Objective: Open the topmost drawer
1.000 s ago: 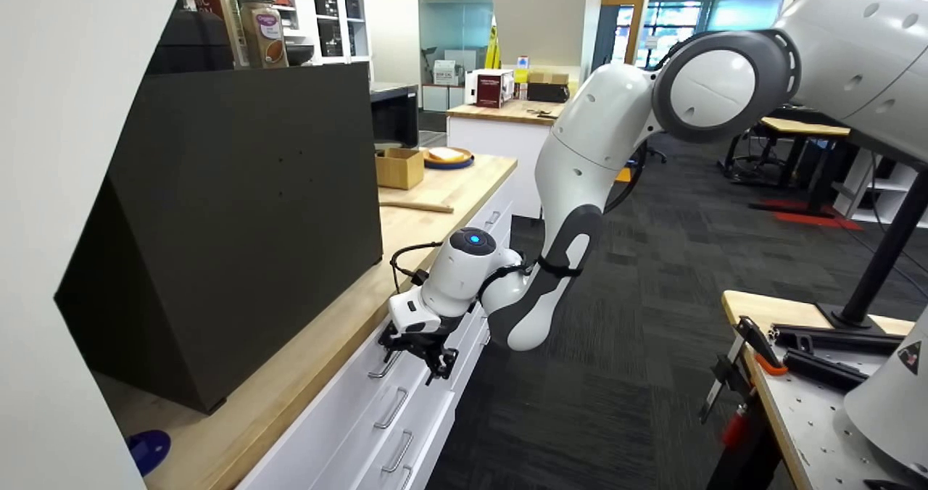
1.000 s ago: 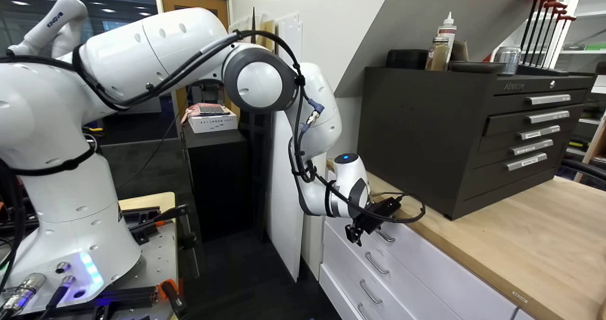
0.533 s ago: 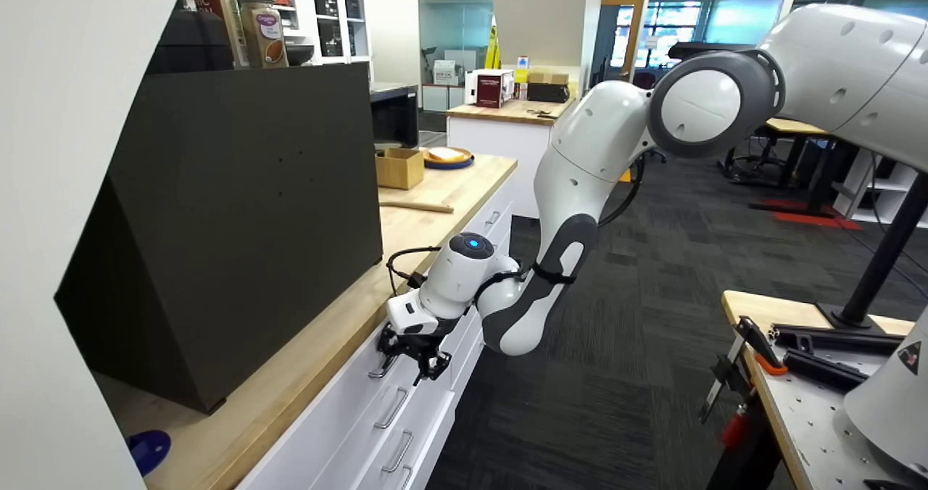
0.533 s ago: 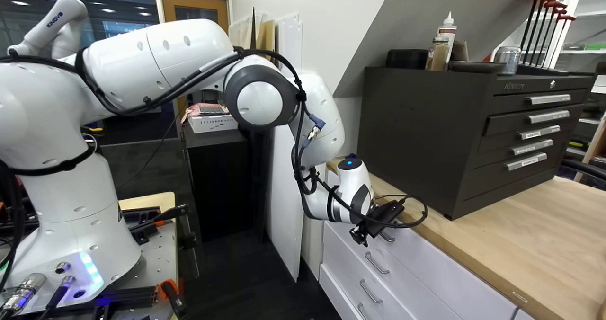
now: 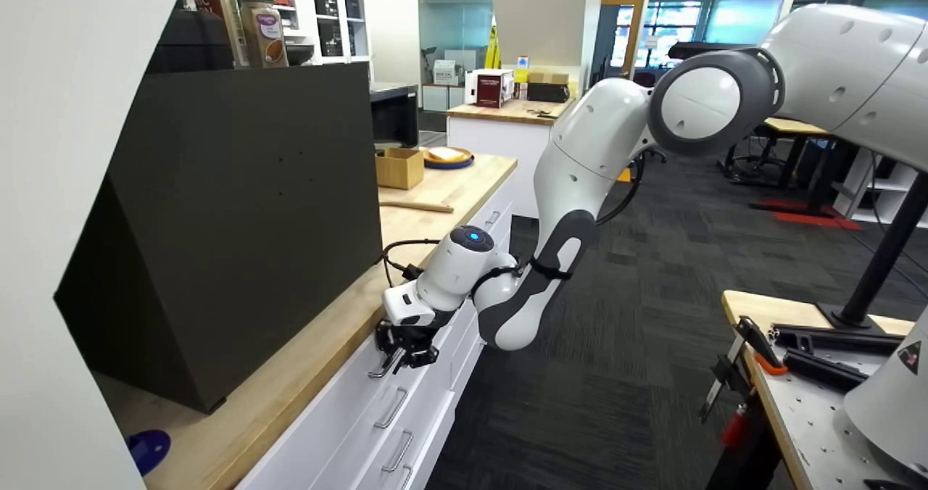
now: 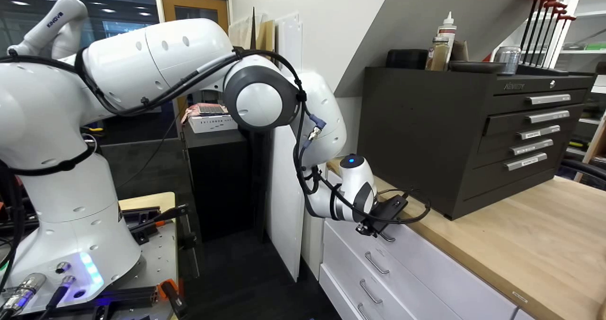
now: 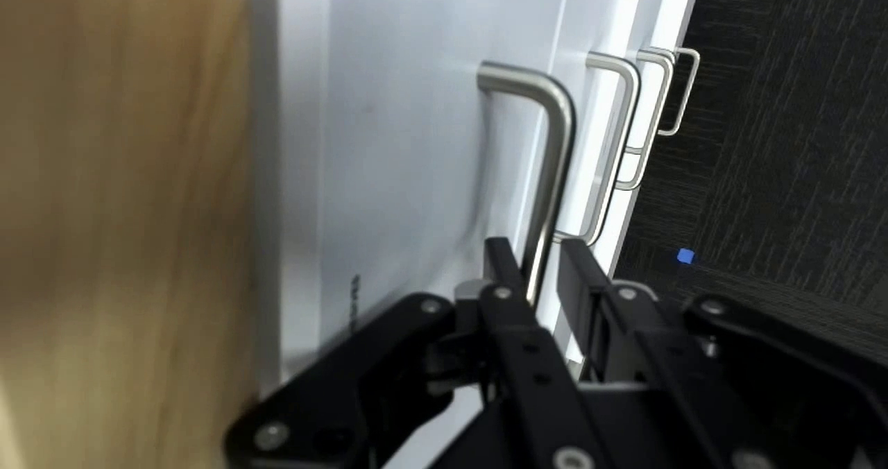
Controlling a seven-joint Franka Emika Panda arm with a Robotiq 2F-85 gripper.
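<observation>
Gripper (image 7: pixel 538 254) jaws stand apart, the silver handle (image 7: pixel 560 132) between. Topmost drawer (image 6: pixel 435 272), at right in an exterior view, is closed

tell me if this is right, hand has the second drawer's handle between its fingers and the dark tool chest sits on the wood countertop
Wrong drawer: the wrist view shows the hand with the handle of the topmost drawer, not the second, between its fingers. The dark tool chest does sit on the wood countertop.

The arm (image 6: pixel 259 104) arches out and down, its black hand (image 7: pixel 538 261) tilted downward with fingers (image 7: pixel 501 264) slightly parted
</observation>
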